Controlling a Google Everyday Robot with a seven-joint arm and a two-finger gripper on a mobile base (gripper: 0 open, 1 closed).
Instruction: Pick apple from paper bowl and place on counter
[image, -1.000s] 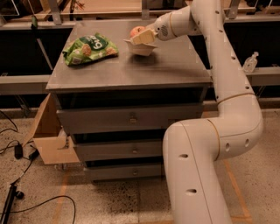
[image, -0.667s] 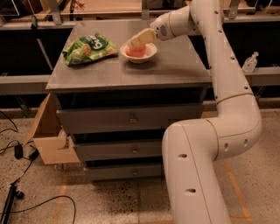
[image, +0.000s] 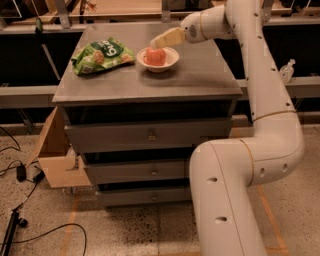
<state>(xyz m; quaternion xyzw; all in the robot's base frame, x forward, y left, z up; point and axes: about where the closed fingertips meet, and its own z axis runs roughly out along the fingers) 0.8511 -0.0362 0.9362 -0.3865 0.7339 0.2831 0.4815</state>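
A second ago the paper bowl (image: 172, 61) was tipped up against my gripper (image: 156, 44) — now it sits flat on the counter (image: 200, 77) with the apple (image: 156, 56) still inside, so I judge the pick is not yet made. My gripper hangs just over the apple's far-right shoulder, perhaps touching it; whether it is spread or closed I cannot tell. Nearest lies the counter's front edge, with a broad bare strip between it and the bowl — good room to set the fruit down. To the right there is open grey top as well. Left of the bowl, close beside it, lies the green snack bag (image: 102, 55), and the far edge is not far behind.
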